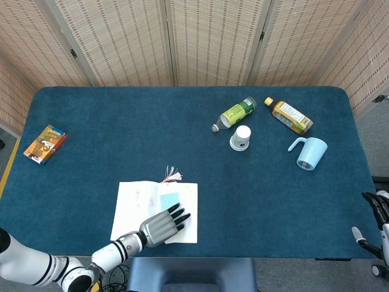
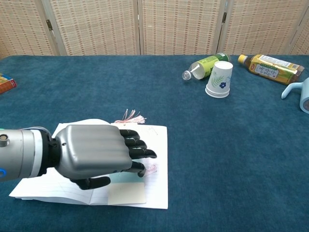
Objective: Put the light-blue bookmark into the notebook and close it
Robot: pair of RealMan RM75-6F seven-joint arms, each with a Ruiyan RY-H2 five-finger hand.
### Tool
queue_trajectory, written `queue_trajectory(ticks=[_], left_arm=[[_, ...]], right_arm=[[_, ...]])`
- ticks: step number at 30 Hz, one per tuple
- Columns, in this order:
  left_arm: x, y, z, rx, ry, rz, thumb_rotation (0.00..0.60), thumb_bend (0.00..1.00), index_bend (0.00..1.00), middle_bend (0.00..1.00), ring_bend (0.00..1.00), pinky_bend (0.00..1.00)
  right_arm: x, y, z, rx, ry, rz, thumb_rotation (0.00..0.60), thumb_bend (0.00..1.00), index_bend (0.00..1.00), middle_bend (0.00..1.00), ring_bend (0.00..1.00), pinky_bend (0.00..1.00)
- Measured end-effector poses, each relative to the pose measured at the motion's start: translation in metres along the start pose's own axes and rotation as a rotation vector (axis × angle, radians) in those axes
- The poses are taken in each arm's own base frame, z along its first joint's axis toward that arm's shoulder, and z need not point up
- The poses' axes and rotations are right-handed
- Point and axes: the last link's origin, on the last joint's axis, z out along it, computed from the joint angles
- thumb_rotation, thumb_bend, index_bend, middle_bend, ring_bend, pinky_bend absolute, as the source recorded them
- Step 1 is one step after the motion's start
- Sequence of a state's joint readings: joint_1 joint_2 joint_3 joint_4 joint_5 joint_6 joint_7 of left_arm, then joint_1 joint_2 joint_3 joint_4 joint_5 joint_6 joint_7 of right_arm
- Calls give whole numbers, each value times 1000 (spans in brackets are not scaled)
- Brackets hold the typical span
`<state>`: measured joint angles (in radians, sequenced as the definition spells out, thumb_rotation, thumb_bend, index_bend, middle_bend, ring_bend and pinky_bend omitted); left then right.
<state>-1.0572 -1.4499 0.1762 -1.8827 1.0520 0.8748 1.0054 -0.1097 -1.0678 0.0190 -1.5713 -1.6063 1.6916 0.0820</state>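
notebook (image 1: 155, 211) open | bookmark (image 1: 169, 199) partly hidden under left hand (image 2: 99, 155)

Notebook (image 1: 137, 208) lies open; light-blue bookmark (image 1: 169, 199) on its page.

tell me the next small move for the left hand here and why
Probably slide the left hand further left across the pages, before folding the notebook shut. The light-blue bookmark already lies on the open pages, its tassel past the top edge, and the hand holds nothing, fingers spread over the right page. Closing is what remains.
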Motion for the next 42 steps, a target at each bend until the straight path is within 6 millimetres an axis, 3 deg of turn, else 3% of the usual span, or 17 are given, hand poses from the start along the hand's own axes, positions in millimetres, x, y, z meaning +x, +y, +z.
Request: queue_trajectory(ticks=[14,42], left_arm=[[7,9,14,0,5,8,600,542,230,0,0,90],[-7,1,-8,31,-42,46,600,543,240,0,0,90]], right_arm=[[0,6,-2,-17,2,4,600,204,136,177,140,205],[-1,1,0,-2,1,9,600,195,136,177,141,205]])
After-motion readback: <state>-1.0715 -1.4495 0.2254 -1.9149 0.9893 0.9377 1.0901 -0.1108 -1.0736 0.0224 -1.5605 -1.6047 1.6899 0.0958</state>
